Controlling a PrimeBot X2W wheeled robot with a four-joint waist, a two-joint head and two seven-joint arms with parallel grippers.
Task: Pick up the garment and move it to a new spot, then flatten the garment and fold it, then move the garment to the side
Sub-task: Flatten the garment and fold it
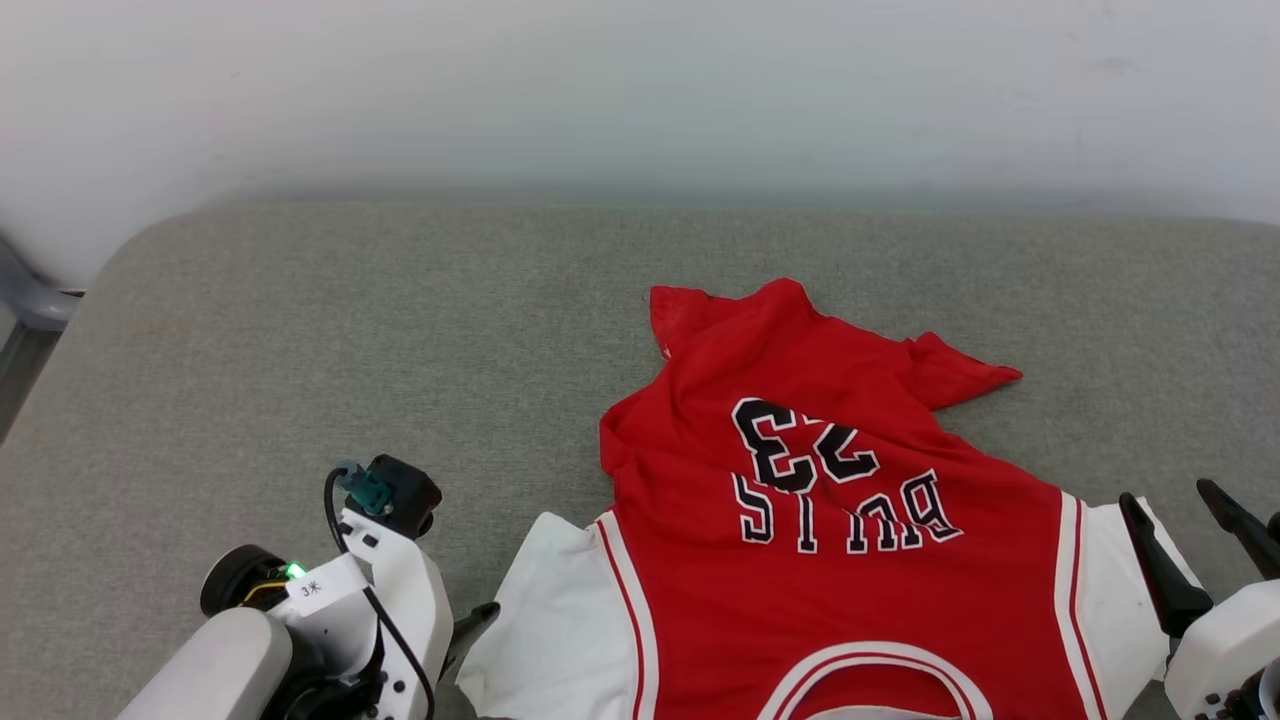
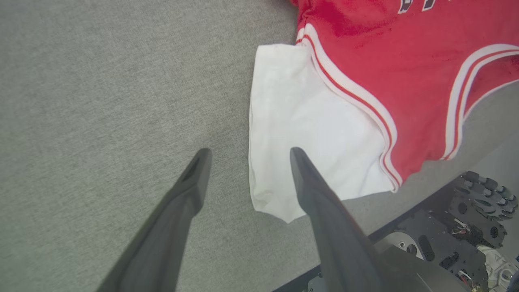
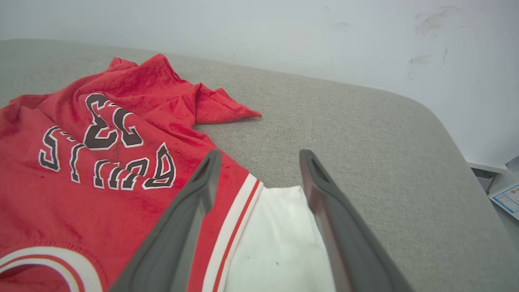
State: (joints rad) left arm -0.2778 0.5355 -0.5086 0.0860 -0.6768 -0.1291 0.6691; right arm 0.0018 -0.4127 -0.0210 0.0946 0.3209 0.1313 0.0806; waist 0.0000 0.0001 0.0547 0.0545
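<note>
Garment (image 1: 850, 560) lay lettering-up at the near edge of the grey padded surface (image 1: 400, 320), far hem rumpled. Left jaws and right jaws stood spread and empty, one at each white sleeve, seemingly placed for flattening.

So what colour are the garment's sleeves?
The sleeves of the garment are white, with red-and-white striped trim; clearest in the left wrist view.

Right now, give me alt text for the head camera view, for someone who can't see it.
A red jersey with white sleeves lies lettering-up on a grey padded surface, its collar nearest the robot and its far hem rumpled. The robot's left arm sits beside one sleeve, and the open right tool is at the other.
</note>
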